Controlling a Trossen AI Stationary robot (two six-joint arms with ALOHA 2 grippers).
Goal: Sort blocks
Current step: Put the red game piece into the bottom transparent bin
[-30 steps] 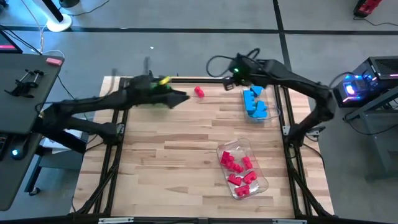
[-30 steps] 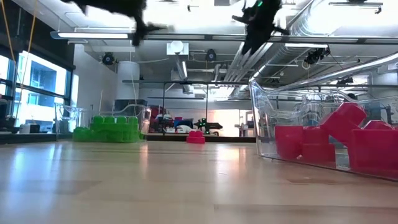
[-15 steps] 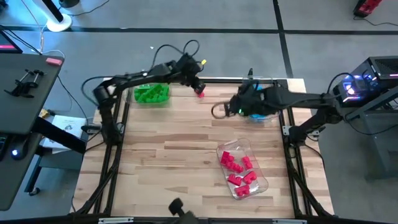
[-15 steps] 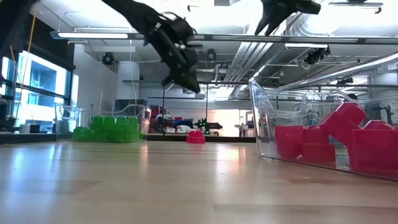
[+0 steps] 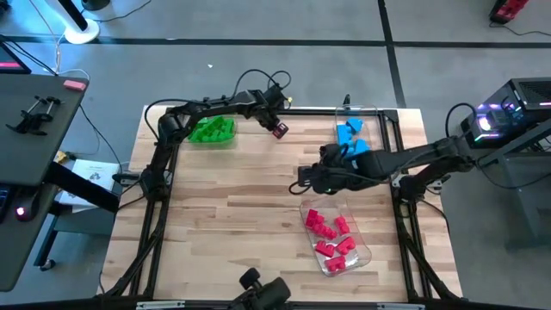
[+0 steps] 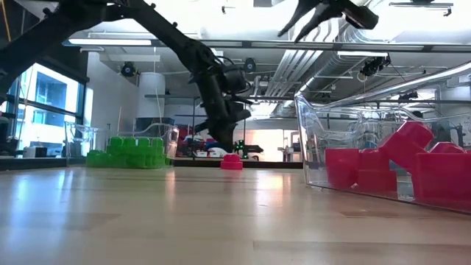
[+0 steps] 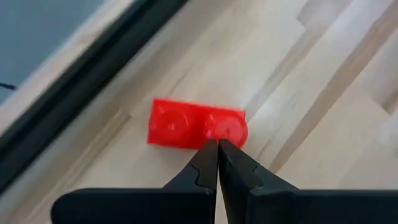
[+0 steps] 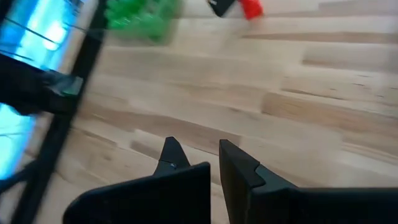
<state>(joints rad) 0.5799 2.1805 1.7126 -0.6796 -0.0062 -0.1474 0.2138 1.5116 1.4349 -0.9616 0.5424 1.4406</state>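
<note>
- While the left gripper (image 5: 277, 128) hangs at 11 o'clock over the table (image 5: 232, 215), its fingers (image 7: 208, 163) are pressed together w/ nothing between, tips just beside the lone red block (image 5: 280, 131).
- Green blocks (image 5: 211, 130) sit in a tray at approx. 10 o'clock.
- Right gripper (image 5: 303, 177) at centre, fingers (image 8: 239, 163) slightly parted, empty.
- Blue blocks (image 5: 349, 135) at 1 o'clock; red blocks (image 5: 330, 238) in a clear tray (image 5: 357, 254) at 5 o'clock.

You've got the pale wooden plank table (image 5: 232, 215) under everything, and a clear plastic tray (image 5: 360, 251) sits at its near right. To your far left, a dark side desk (image 5: 30, 129) stands beside a white round lamp base (image 5: 82, 33) on the grey floor.
</note>
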